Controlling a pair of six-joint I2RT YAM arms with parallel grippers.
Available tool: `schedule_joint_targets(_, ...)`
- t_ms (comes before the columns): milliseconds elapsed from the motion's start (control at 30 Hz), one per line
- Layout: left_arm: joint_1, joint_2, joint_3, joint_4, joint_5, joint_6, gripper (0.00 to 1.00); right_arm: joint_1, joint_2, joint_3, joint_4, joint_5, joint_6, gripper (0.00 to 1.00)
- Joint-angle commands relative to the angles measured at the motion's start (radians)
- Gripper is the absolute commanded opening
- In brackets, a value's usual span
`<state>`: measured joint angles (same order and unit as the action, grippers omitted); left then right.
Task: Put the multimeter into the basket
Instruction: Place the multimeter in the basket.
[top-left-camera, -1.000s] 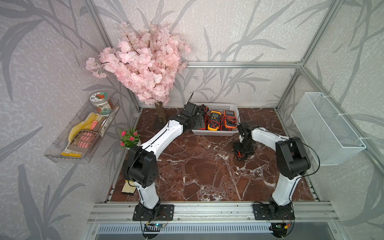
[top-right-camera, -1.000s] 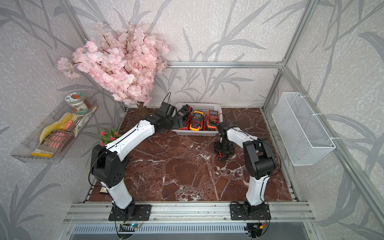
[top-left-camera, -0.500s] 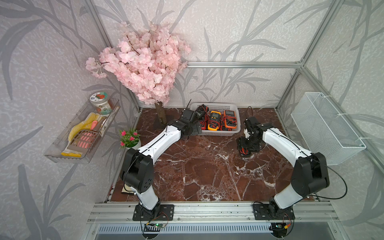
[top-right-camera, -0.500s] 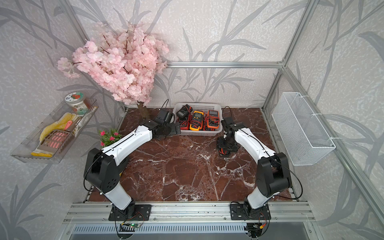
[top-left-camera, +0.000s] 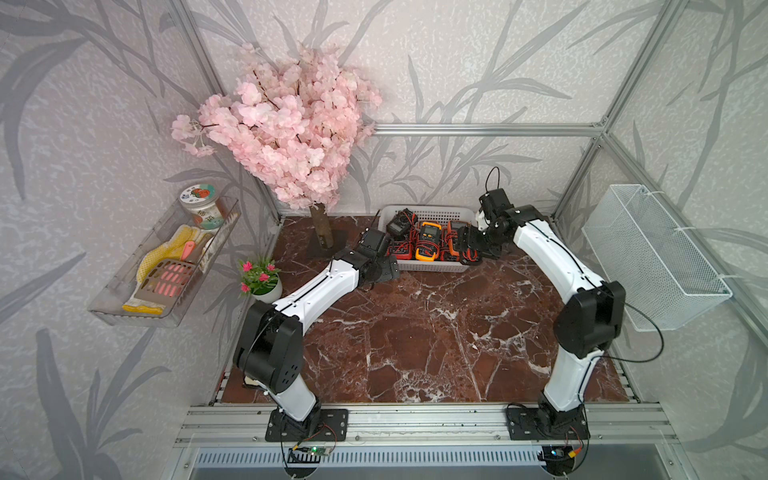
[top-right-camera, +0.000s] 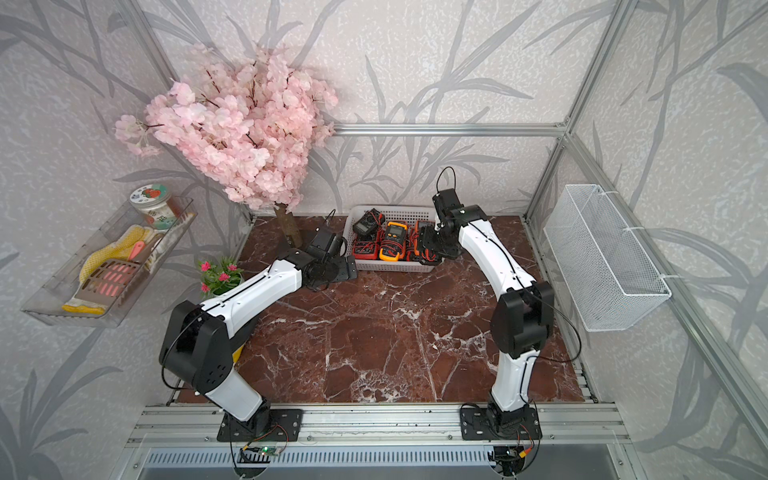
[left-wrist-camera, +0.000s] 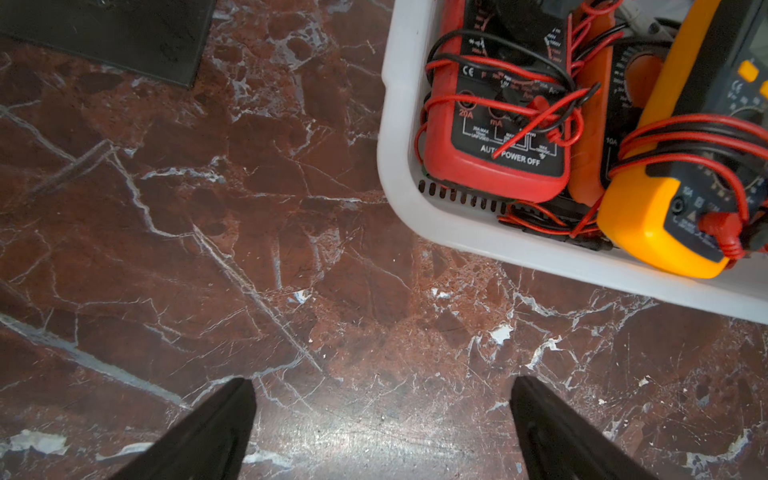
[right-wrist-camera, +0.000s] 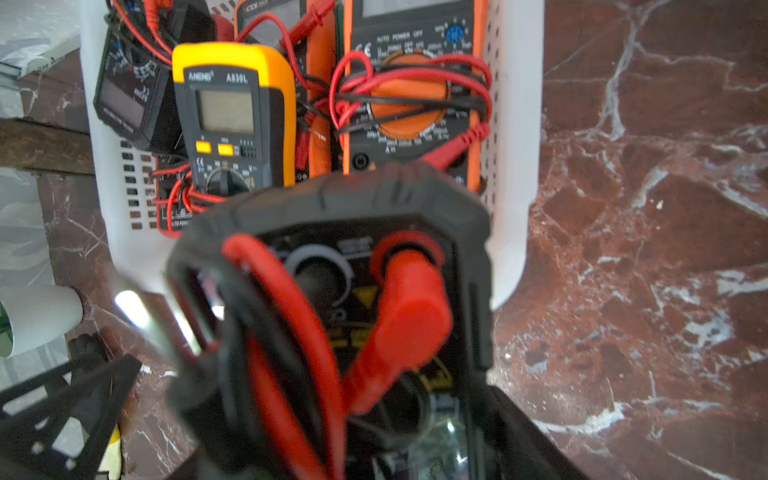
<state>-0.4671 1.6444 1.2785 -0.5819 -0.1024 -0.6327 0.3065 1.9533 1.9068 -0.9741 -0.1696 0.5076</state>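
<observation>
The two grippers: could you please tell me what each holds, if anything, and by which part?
The right gripper holds a black multimeter by the end away from its lead sockets; the left gripper is open and empty.

Pale walls (top-left-camera: 457, 62) papered with grey leafy branches close the back and both sides, edged by a silver metal frame (top-left-camera: 486, 129). The bench (top-left-camera: 415, 332) is reddish-brown marble with white veins. A pink blossom tree (top-left-camera: 286, 129) stands in its back left corner, a small potted plant (top-left-camera: 261, 279) nearby. A clear shelf (top-left-camera: 137, 318) hangs on the left wall, a white wire bin (top-left-camera: 656, 257) on the right.
</observation>
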Motion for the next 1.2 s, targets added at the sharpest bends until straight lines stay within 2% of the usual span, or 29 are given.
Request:
schedule_joint_targets(0,0.004,-0.043,-0.019,0.007,-0.004,-0.009,1.00,0.000,0.095,0.148,-0.058,-0.004,0.011,0.56)
schedule_joint_targets(300,0.004,-0.057,-0.042,0.009,0.018,-0.015,1.00,0.001,0.371,0.557,-0.220,0.041,-0.024,0.60)
schedule_joint_targets(467,0.004,-0.060,-0.041,0.007,0.016,-0.017,1.00,0.002,0.485,0.703,-0.286,0.044,-0.019,0.61)
schedule_joint_targets(567,0.004,-0.062,-0.040,0.009,0.015,-0.018,1.00,0.002,0.507,0.721,-0.289,0.045,-0.018,0.64)
schedule_joint_targets(800,0.005,-0.055,-0.019,0.013,0.013,-0.019,1.00,0.002,0.510,0.724,-0.282,0.038,-0.017,0.80)
schedule_joint_targets(1033,0.005,-0.040,0.031,0.001,0.002,-0.004,1.00,0.002,0.483,0.737,-0.276,0.036,-0.016,0.86)
schedule_joint_targets(1167,0.004,-0.044,0.058,-0.005,-0.014,0.007,1.00,0.001,0.461,0.757,-0.294,0.041,-0.019,0.93)
